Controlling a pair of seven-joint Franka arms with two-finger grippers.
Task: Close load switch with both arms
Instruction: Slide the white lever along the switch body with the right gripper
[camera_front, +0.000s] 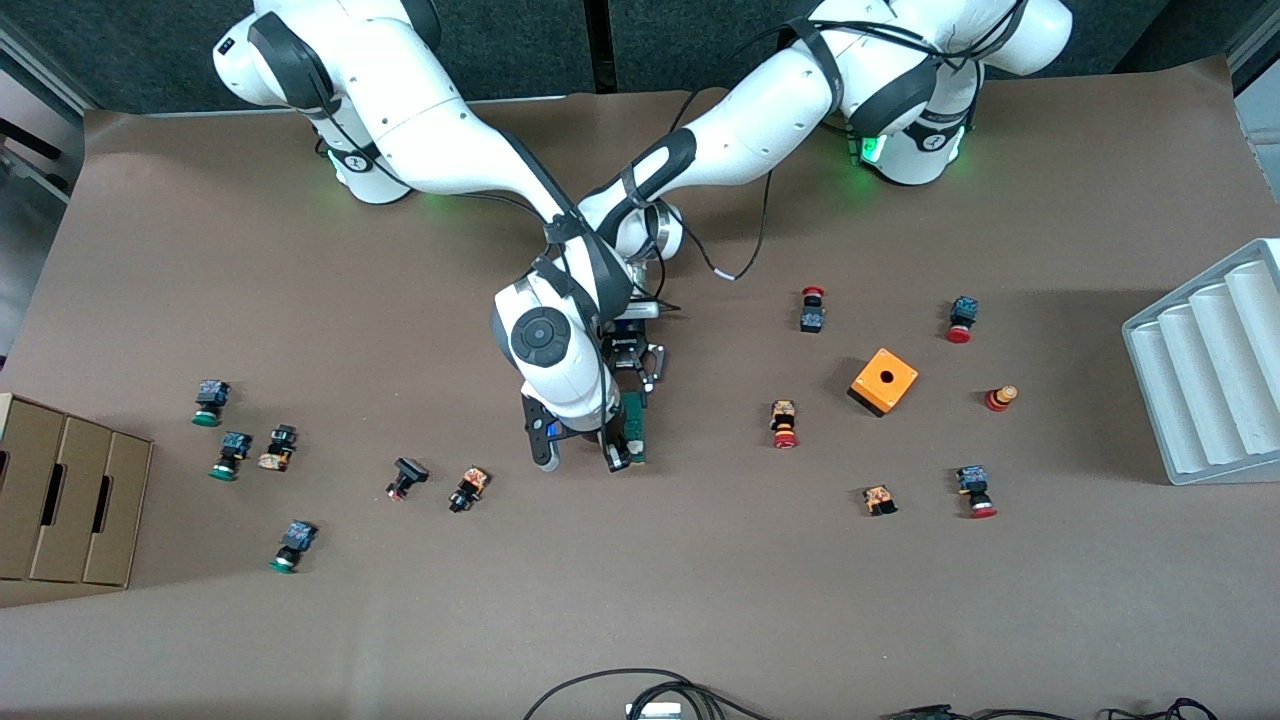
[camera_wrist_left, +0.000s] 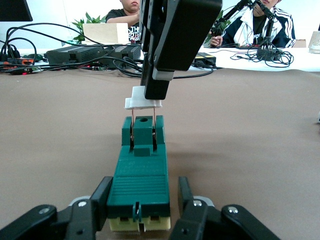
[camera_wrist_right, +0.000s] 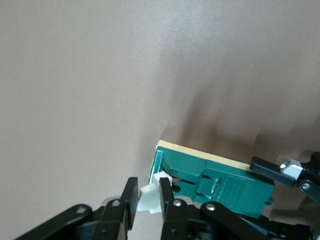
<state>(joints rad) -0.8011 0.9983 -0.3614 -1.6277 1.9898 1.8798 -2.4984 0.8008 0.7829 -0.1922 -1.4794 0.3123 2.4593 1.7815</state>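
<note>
The load switch (camera_front: 637, 422) is a narrow dark-green block lying flat mid-table. My left gripper (camera_front: 640, 385) is shut on the end of its body that is farther from the front camera, and in the left wrist view the green body (camera_wrist_left: 140, 175) sits between that gripper's fingers (camera_wrist_left: 102, 197). My right gripper (camera_front: 620, 455) is at the nearer end, shut on the white piece (camera_wrist_right: 150, 197), which stands raised above the block on two thin metal blades (camera_wrist_left: 143, 103). The two arms cross above the switch.
An orange cube (camera_front: 883, 381) with a hole and several red-capped push buttons (camera_front: 785, 424) lie toward the left arm's end. Green-capped buttons (camera_front: 229, 455) and a cardboard box (camera_front: 60, 490) are toward the right arm's end. A white ribbed tray (camera_front: 1210, 370) sits at the table edge.
</note>
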